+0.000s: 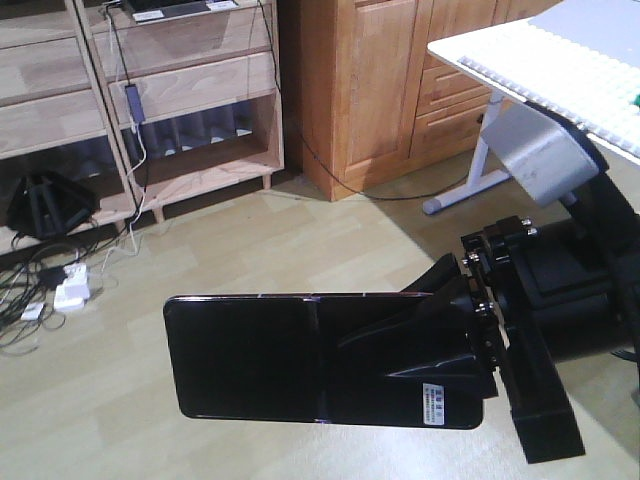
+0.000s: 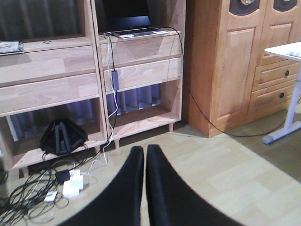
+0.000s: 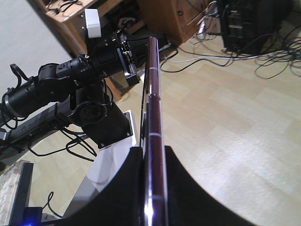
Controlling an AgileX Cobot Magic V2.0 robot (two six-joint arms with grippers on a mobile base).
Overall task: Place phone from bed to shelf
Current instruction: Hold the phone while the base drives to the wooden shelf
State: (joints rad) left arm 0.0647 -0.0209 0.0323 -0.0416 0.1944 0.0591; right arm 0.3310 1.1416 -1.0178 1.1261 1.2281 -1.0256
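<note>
Right gripper [image 3: 153, 149], fingers clamped on both faces of the phone [image 3: 154, 94]; left gripper [image 2: 144, 153], fingers pressed together with nothing between them.

The phone [image 1: 260, 355] is glossy black with a thin pinkish edge and a small white barcode sticker [image 1: 436, 404]. The right gripper [image 3: 153, 151] and left gripper [image 2: 140, 153] are both plain black. The shelf [image 1: 190, 85] is pale, grained natural wood (the wardrobe [image 1: 380, 80] is a warmer orange-brown), and the floor [image 1: 330, 240] shows light beige planks.
</note>
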